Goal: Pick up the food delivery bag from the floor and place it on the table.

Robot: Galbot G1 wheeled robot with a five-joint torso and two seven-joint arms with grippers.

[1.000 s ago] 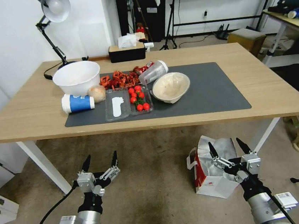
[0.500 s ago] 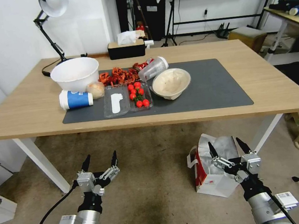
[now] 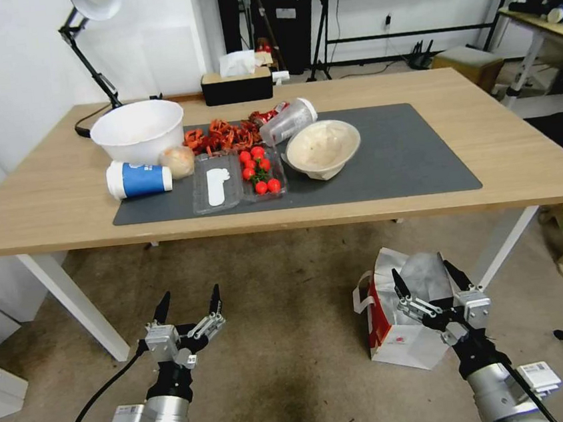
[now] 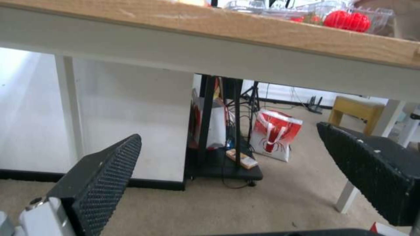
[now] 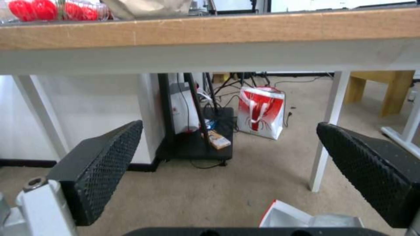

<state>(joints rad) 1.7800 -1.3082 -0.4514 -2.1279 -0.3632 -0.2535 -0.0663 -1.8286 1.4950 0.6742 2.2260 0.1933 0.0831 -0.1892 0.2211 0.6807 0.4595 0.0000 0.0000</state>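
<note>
Step in hand: approach, before any grasp; the food delivery bag [image 3: 400, 322] is standing on the floor [image 3: 291, 371], on the carpet just outside the near edge of the table [image 3: 525, 165], beside the table's right front leg; its top is gaping, foil lining showing, white strap handles hanging at its left side.

Right gripper [image 3: 432, 279]: hovering over the bag's open mouth in the head view, fingers spread wide, holding nothing; the right wrist view is showing a corner of the bag's rim [image 5: 288, 214] just below the open pads.

Left gripper [image 3: 189, 300]: hanging above bare carpet, well apart from the bag, fingers likewise spread, empty.

Tabletop: dark grey mat [image 3: 397, 158] carrying a white bowl [image 3: 137, 129] at its far left corner, a blue paper cup [image 3: 139, 179] lying on its side near the mat's left edge, a clear tray of cherry tomatoes [image 3: 257, 173] toward the near edge, a tipped paper bowl [image 3: 323, 147] at centre; the mat's right half is lying bare.

Next move, as judged: the right gripper is needing to descend and close on a rim or strap; the soft, sagging wall is likely to fold, so a firm bite is called for.

Change against the earlier frames: the whole scene is sliding upward in the head view, so the camera is moving; the bag is now sitting slightly higher against the right gripper; both grippers are keeping their wide spread.
</note>
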